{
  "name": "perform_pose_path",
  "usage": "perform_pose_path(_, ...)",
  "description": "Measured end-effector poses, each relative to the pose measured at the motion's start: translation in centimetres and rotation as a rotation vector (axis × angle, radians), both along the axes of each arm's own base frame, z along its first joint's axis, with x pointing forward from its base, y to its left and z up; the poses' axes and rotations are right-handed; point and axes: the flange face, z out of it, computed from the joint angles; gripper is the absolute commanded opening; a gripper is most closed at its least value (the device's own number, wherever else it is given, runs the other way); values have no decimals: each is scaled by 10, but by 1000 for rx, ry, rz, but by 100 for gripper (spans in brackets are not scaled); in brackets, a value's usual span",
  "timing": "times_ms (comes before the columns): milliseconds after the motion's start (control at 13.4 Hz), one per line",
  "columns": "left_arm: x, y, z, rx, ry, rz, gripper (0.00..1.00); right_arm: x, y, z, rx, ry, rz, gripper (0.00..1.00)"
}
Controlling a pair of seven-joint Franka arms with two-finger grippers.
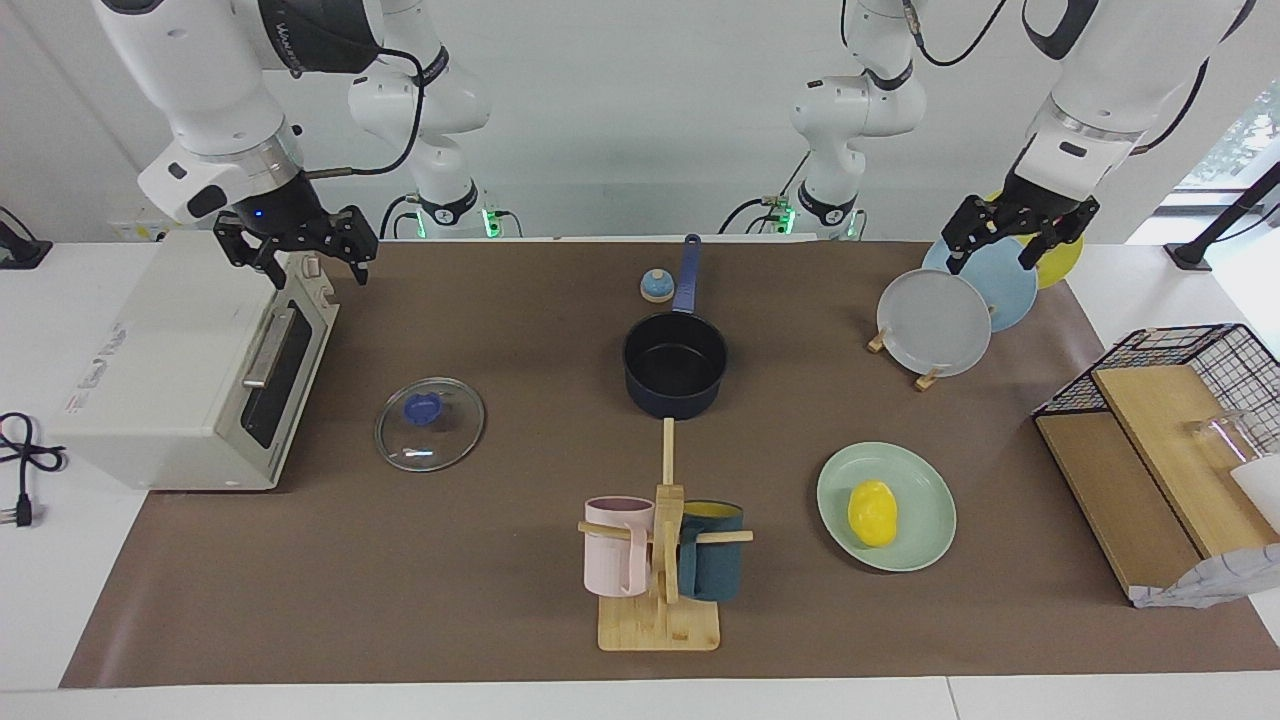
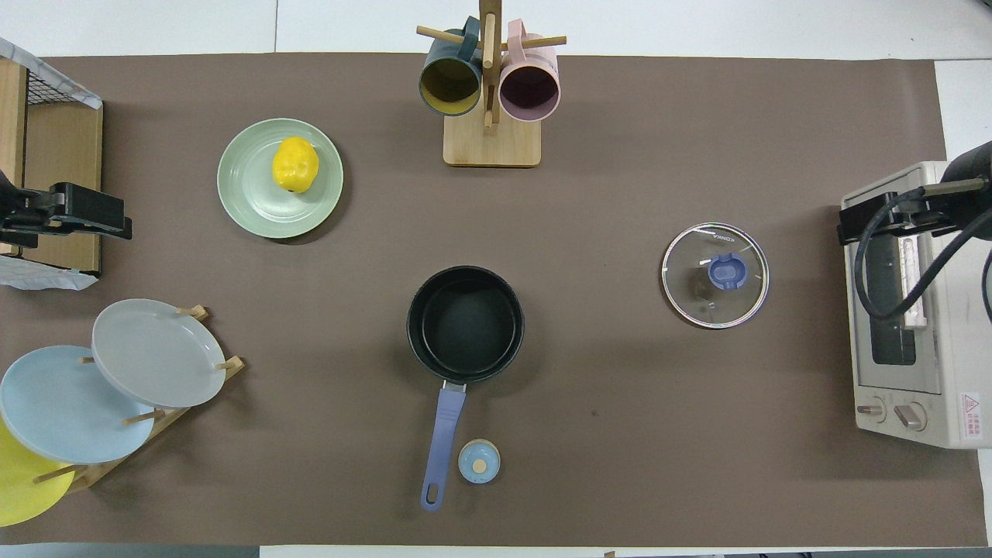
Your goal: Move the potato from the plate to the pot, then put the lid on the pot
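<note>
The yellow potato [image 1: 873, 513] [image 2: 295, 164] lies on the mint-green plate [image 1: 925, 480] [image 2: 256, 201], which is farther from the robots than the pot and toward the left arm's end. The navy pot [image 1: 675, 365] [image 2: 465, 322] stands empty mid-table, its blue handle pointing toward the robots. The glass lid [image 1: 430, 425] [image 2: 714, 275] lies flat on the mat toward the right arm's end, knob up. My left gripper [image 1: 1000, 250] [image 2: 77, 213] is open and raised near the plate rack. My right gripper [image 1: 315, 268] [image 2: 891, 221] is open and raised over the toaster oven.
A toaster oven [image 1: 170, 370] [image 2: 907, 325] stands at the right arm's end. A rack of upright plates [image 1: 935, 322] [image 2: 155, 353] and a wire basket with wooden boards [image 1: 1170, 430] are at the left arm's end. A mug tree [image 1: 660, 560] [image 2: 490, 93] stands farther out. A small bell [image 1: 656, 286] [image 2: 479, 461] sits beside the pot handle.
</note>
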Motion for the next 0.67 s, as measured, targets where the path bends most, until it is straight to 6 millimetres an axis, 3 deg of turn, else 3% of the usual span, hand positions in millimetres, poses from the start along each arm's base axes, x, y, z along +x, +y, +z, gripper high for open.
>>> perform_pose_path(671,1,-5,-1,-4,-9,-8,100,0,1,0,0,1,1,100)
